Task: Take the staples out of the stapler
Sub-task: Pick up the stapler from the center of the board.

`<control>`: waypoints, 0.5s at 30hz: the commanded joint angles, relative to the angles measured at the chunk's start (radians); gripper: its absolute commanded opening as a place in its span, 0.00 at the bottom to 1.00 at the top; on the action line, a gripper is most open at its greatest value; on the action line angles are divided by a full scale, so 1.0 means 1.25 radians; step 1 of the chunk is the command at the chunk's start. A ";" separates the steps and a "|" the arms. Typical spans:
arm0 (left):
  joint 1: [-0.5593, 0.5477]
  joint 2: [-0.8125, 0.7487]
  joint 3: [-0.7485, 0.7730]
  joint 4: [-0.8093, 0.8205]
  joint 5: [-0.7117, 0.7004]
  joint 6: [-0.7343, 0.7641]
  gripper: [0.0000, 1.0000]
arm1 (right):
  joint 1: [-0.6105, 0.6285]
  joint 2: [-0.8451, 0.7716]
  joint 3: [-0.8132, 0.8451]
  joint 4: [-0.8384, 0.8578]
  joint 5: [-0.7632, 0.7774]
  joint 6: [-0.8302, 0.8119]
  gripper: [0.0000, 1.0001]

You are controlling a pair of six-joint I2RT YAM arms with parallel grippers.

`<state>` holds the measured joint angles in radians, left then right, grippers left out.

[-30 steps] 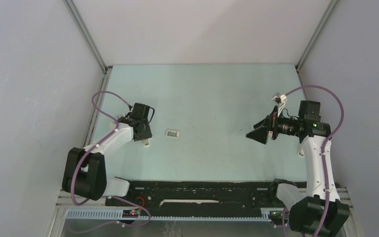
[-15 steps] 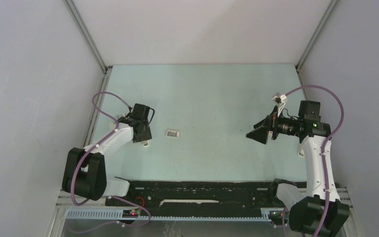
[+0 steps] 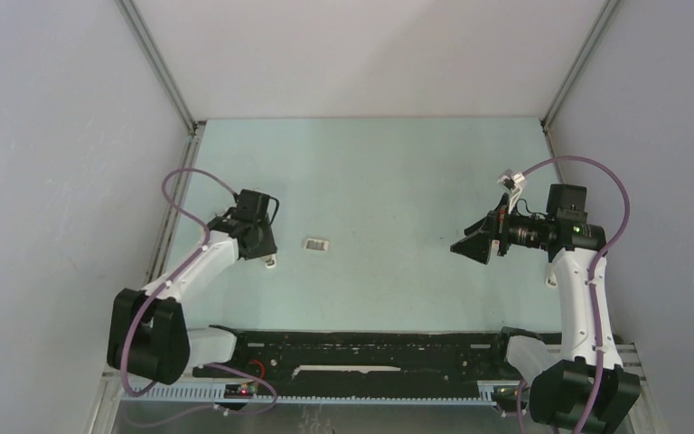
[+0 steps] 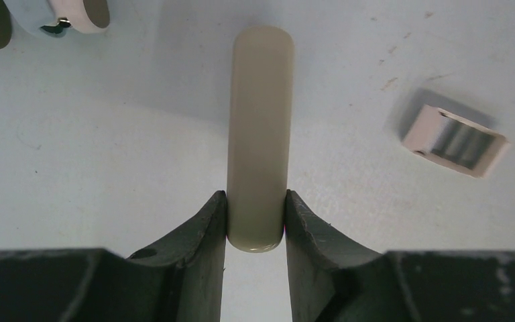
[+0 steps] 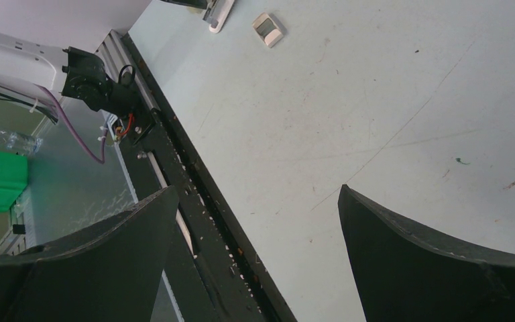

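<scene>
The stapler (image 4: 260,121), a pale oblong bar with rounded ends, is held just above the light table (image 3: 389,181) at the left. My left gripper (image 4: 255,198) is shut on its near end, with one dark finger pressed against each side. From above, the stapler (image 3: 272,263) pokes out just below the left gripper (image 3: 265,255). The staples are hidden. My right gripper (image 3: 463,246) hovers wide open at the right, well away, with nothing between its jaws; the right wrist view shows that gripper (image 5: 258,194) over bare table.
A small white box (image 3: 316,244) lies to the right of the stapler; the left wrist view shows the box (image 4: 456,141) with a grey ribbed inside. A white fitting with round beige pads (image 4: 77,13) sits beyond the stapler. The black base rail (image 3: 361,348) runs along the near edge.
The left arm's elbow has swung down and to the left while its gripper stays at the stapler. The right arm has not moved.
</scene>
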<state>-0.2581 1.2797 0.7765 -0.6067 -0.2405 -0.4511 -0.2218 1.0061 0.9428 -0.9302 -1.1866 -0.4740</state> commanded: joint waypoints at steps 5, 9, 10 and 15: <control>-0.003 -0.149 0.035 0.007 0.146 0.022 0.00 | 0.031 0.006 -0.008 0.011 -0.012 -0.012 1.00; -0.009 -0.195 0.039 0.023 0.241 0.020 0.00 | 0.068 0.019 -0.008 0.015 -0.011 -0.019 1.00; -0.011 -0.205 0.041 0.028 0.261 0.019 0.00 | 0.078 0.023 -0.008 0.014 -0.012 -0.025 1.00; -0.031 -0.230 0.066 0.032 0.320 0.016 0.00 | 0.115 0.038 -0.009 0.022 -0.013 -0.039 1.00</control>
<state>-0.2756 1.0290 0.7765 -0.6079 0.0513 -0.4431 -0.1078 1.0462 0.9348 -0.9295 -1.1870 -0.4927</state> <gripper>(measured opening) 0.385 0.993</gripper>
